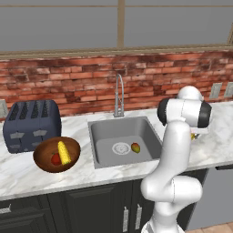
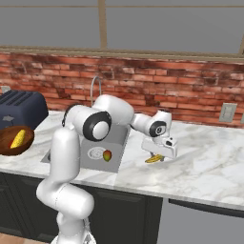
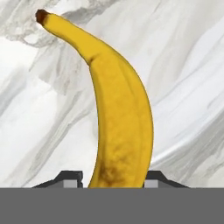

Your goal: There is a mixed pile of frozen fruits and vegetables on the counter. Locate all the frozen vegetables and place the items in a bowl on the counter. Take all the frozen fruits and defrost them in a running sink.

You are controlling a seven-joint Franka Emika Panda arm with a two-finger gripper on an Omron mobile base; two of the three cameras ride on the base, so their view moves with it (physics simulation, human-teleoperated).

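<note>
currently the counter [image 2: 209, 162] carries all items. sink [image 1: 102, 136]: the round orange-red fruit [image 1: 135, 147] lies beside the drain. bowl [image 1: 43, 159], left of the sink, in front of the toaster [image 1: 32, 124]: holds the corn cob [image 1: 63, 152] and the red round item [image 1: 56, 159], the latter partly covered by the cob. banana [image 3: 116, 118]: lies on the counter right of the sink; its lower end is cut off in the hand view. gripper [image 2: 157, 157]: clamped on the banana, one fingertip [image 3: 70, 178] at each side, mostly hidden.
</note>
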